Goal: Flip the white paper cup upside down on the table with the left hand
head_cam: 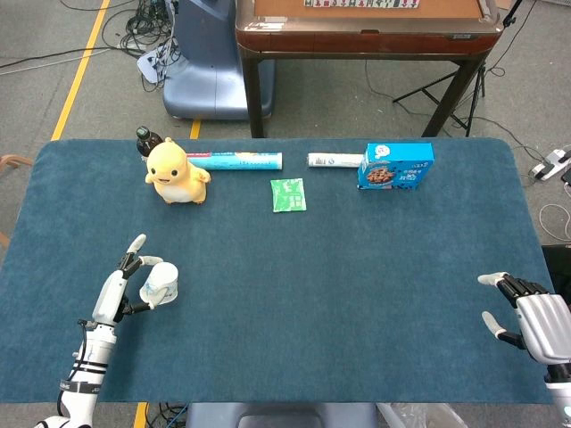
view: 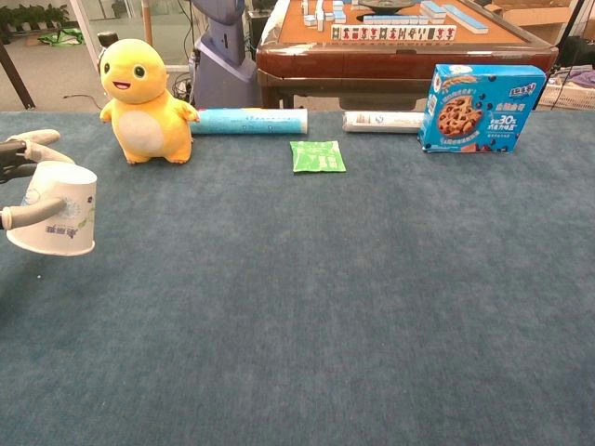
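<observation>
From above, the left hand (head_cam: 125,283) grasps the white paper cup (head_cam: 161,283) near the table's left edge; the right hand (head_cam: 526,321) rests released, far off. From the chest, the cup (view: 54,210) hangs mouth-down, nearly vertical, well above the blue cloth (view: 325,307).

Left hand (head_cam: 125,281): slim silver-grey back plate, pale grey-white fingertips, black segments between the finger sections. Behind it, a narrow white forearm carrying dark bands and a black ring at the wrist. In the chest view only pale fingers (view: 28,177) with a dark link show at the frame edge.

Right hand (head_cam: 526,316): broad silver-white palm housing, black fingers ending in white tips, dark gaps where fingers meet the palm. A short stretch of light grey wrist casing sits below it.
</observation>
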